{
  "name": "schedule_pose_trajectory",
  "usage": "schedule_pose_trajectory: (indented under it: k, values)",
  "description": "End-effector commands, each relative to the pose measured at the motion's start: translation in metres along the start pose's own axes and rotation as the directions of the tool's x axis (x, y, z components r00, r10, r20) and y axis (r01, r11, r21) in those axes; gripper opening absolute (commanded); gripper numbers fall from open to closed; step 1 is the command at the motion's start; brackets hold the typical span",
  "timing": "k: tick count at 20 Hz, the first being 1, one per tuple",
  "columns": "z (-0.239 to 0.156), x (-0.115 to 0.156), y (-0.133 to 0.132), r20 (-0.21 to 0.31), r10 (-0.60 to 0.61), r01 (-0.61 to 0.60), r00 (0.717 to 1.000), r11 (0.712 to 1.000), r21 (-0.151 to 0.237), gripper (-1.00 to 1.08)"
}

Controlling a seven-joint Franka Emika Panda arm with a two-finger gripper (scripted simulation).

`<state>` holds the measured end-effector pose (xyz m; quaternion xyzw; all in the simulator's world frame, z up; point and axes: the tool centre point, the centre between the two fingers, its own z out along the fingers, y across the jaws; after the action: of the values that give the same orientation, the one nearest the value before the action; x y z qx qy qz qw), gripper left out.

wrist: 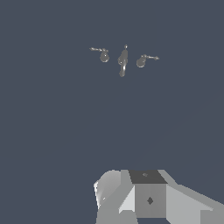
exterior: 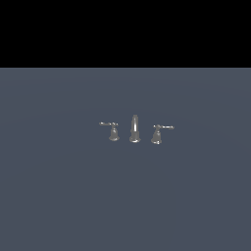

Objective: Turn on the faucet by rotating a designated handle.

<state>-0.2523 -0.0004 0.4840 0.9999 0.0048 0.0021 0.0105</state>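
Exterior view: faucet [exterior: 135, 129] mid-floor on grey ground [exterior: 59, 196] — spout [exterior: 135, 128] upright at centre; handle [exterior: 112, 130] on that view's left, lever pointing left; twin handle [exterior: 158, 133] on the right, lever pointing right. No arm in sight.
Wrist view: faucet far off; handle [wrist: 103, 54] well apart from the arm's grey body [wrist: 148, 199].
Gripper: fingers not visible — apart or together, cannot tell.
Progress: nothing done; approach, contact and rotation all remain.
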Motion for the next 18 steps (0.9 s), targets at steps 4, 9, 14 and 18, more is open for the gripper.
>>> schedule_pose_trajectory:
  k: [4,9,14,18]
  values:
    - [0.001,0.0,-0.001,0.0,0.005,-0.005,1.0,1.0,0.0,-1.0]
    - [0.008,0.003,-0.007,0.001,0.033,-0.033,0.999,0.999,0.0,-1.0]
    - [0.021,0.01,-0.018,0.002,0.088,-0.088,0.996,0.996,0.001,-1.0]
    - [0.036,0.017,-0.031,0.003,0.151,-0.151,0.989,0.989,0.002,-1.0]
